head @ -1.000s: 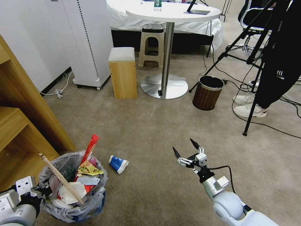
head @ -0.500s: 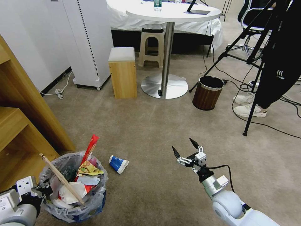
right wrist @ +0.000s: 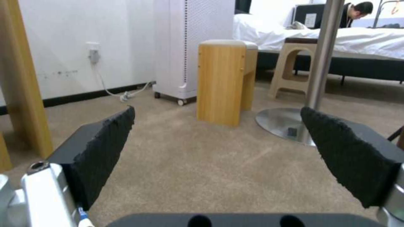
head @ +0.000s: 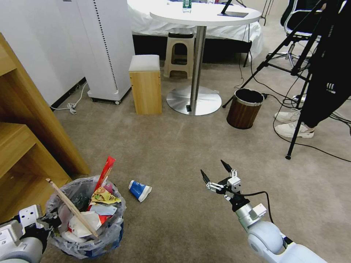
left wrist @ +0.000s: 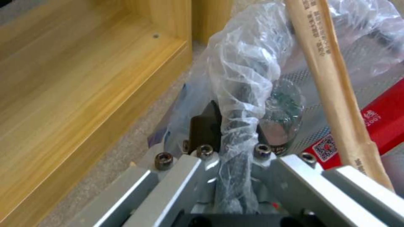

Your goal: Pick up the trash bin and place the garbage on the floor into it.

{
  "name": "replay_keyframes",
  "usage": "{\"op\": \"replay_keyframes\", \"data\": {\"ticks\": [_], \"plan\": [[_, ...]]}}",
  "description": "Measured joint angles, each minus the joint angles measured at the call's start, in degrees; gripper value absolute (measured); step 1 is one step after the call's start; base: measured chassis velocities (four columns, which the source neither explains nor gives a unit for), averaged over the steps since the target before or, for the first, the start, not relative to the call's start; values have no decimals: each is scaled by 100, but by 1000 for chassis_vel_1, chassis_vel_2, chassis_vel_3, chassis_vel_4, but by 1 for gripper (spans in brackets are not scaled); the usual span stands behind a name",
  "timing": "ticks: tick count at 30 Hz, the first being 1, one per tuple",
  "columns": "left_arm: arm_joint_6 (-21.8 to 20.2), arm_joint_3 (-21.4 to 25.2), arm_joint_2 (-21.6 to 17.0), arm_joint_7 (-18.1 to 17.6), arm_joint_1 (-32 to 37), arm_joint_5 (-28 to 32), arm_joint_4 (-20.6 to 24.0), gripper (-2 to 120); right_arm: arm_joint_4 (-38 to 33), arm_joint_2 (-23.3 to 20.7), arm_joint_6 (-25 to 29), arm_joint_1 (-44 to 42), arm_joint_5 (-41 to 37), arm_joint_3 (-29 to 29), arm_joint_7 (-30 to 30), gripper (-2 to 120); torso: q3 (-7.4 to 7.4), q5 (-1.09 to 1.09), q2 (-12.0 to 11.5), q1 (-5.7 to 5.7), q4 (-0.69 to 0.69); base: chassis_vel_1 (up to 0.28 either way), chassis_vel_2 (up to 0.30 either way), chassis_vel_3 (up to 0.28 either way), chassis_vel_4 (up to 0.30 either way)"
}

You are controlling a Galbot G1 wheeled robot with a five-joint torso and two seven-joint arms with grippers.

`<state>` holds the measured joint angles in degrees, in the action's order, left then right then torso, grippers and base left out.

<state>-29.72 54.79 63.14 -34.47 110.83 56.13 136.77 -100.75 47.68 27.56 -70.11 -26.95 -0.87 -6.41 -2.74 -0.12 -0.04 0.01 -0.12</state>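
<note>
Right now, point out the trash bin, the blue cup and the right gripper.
trash bin (head: pixel 113 233): head view, bag-lined side wall.
blue cup (head: pixel 137 189): head view, crushed blue body, lying on the carpet.
right gripper (head: pixel 216 173): head view, midway between its open fingertips.

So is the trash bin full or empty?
Nearly full. The trash bin is stuffed with wrappers and a wooden stick poking out the top. One blue cup lies on the floor.

white rounded arms, silver wrist brackets with dark screws, a black cable, black ridged jaws.
</note>
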Motion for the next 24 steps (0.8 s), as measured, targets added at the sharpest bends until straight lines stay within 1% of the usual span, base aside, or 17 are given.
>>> {"op": "replay_keyframes", "data": {"ticks": [24], "plan": [[2, 13, 48, 21, 35, -36, 65, 1, -8, -33, 55, -98, 49, 144, 73, 100, 0, 0, 0, 0, 0, 6, 9, 4, 4]]}}
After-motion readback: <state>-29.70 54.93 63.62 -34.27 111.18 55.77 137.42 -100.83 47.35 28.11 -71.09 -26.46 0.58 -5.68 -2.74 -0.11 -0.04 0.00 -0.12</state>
